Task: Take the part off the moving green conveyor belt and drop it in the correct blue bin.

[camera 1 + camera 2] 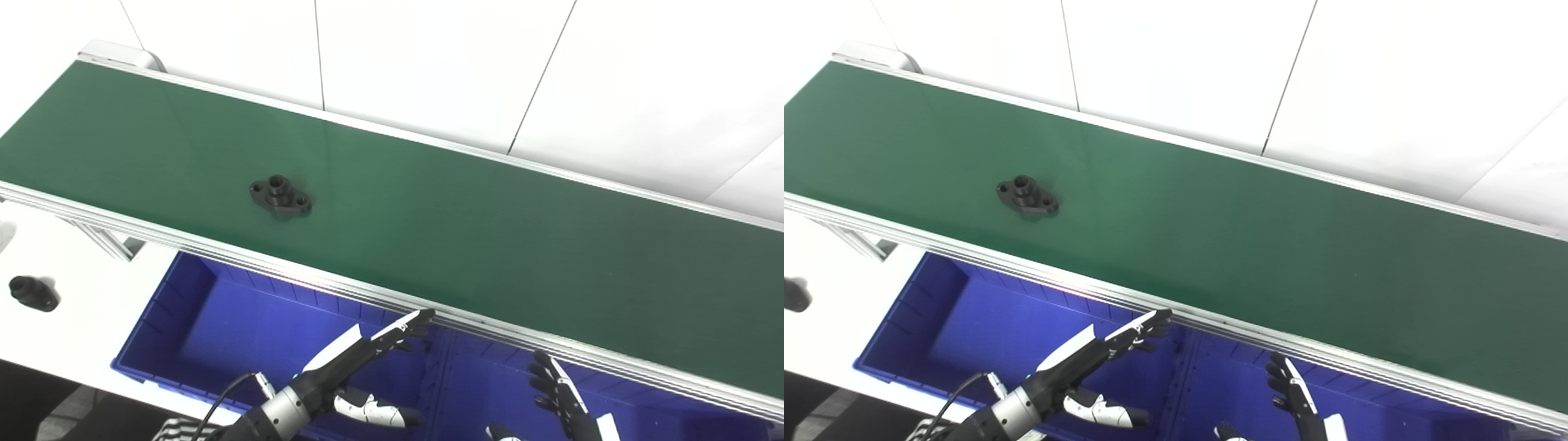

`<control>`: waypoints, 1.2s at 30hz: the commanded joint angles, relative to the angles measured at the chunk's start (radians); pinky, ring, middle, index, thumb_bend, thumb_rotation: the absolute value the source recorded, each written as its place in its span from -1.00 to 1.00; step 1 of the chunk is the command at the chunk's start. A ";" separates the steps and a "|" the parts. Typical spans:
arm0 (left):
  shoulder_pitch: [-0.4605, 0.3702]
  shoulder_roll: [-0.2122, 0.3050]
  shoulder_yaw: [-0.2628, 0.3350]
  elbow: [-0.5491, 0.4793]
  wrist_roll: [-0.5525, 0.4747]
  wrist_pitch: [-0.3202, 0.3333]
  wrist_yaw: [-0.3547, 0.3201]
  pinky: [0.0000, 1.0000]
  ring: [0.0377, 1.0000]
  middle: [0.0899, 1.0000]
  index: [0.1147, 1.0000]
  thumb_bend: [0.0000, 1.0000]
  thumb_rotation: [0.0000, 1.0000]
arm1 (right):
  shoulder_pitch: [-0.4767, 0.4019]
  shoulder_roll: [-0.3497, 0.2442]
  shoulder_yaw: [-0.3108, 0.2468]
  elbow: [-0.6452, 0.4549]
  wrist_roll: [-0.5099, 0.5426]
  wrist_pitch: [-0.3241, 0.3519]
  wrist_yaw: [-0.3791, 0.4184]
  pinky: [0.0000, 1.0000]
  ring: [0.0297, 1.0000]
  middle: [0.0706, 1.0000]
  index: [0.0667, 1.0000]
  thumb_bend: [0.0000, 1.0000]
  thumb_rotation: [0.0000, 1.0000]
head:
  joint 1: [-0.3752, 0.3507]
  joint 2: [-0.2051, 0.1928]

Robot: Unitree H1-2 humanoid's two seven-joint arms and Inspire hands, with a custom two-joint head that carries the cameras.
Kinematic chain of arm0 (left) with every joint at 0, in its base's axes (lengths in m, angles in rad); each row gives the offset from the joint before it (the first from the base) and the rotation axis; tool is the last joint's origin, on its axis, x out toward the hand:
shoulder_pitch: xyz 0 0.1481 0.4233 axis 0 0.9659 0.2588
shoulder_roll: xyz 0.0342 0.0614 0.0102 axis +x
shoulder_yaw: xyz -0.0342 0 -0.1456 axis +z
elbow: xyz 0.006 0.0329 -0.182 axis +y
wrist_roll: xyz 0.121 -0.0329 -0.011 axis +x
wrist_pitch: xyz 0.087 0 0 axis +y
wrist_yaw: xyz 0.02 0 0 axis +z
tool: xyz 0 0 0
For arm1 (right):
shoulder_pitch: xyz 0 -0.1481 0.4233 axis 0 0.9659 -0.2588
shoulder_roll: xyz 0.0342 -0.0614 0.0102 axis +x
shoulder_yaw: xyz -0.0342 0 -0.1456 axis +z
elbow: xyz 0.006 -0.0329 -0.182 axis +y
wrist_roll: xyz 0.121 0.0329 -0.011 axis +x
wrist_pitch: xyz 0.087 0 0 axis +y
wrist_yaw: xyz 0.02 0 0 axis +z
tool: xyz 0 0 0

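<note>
A black flanged part (280, 196) with a short upright hub and two bolt holes lies on the green conveyor belt (465, 226), left of the middle. My left hand (361, 355) hovers open over the left blue bin (245, 318), its fingertips reaching up to the belt's near rail, well right of and below the part. My right hand (560, 392) is open over the right blue bin (490, 386), fingers spread, holding nothing.
An aluminium rail (343, 288) edges the belt's near side above both bins. A second black part (33, 293) sits on the white table at the far left. A white wall stands behind the belt.
</note>
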 commanded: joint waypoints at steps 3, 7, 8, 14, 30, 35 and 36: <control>-0.009 -0.008 -0.005 -0.007 0.005 -0.052 0.021 0.68 0.83 0.92 0.94 0.45 -0.15 | 0.001 0.001 -0.001 -0.010 0.000 -0.050 -0.006 0.60 0.70 0.74 0.80 0.15 -0.45 | -0.008 -0.004; -0.011 -0.005 -0.004 -0.002 -0.001 -0.053 0.020 0.67 0.82 0.92 0.94 0.46 -0.15 | -0.001 0.006 0.003 -0.011 -0.005 -0.038 -0.005 0.58 0.69 0.72 0.79 0.17 -0.42 | -0.023 -0.008; -0.011 -0.004 -0.003 -0.002 -0.003 -0.054 0.020 0.67 0.82 0.92 0.94 0.46 -0.15 | -0.001 0.007 0.004 -0.011 -0.005 -0.038 -0.004 0.59 0.69 0.72 0.79 0.17 -0.42 | -0.034 -0.007; -0.012 0.011 0.000 -0.003 -0.016 -0.061 0.012 0.70 0.85 0.94 0.95 0.43 -0.17 | -0.002 0.010 0.014 0.000 -0.019 -0.061 -0.013 0.58 0.68 0.70 0.78 0.20 -0.38 | -0.120 0.005; -0.017 0.049 0.019 -0.018 -0.008 -0.076 0.016 0.74 0.86 0.95 1.00 0.33 0.01 | 0.001 0.056 0.042 -0.014 -0.029 -0.090 -0.039 0.45 0.60 0.64 0.72 0.38 -0.44 | -0.322 0.037; -0.020 0.056 0.017 -0.017 -0.030 -0.070 0.004 0.74 0.87 0.96 1.00 0.31 -0.03 | 0.008 0.069 0.036 -0.017 -0.015 -0.161 -0.076 0.46 0.60 0.65 0.74 0.43 -0.36 | -0.338 0.041; -0.021 0.057 0.017 -0.016 -0.033 -0.070 0.003 0.74 0.87 0.96 1.00 0.31 -0.03 | 0.011 0.074 0.033 -0.027 -0.023 -0.171 -0.086 0.46 0.60 0.65 0.74 0.43 -0.36 | -0.348 0.043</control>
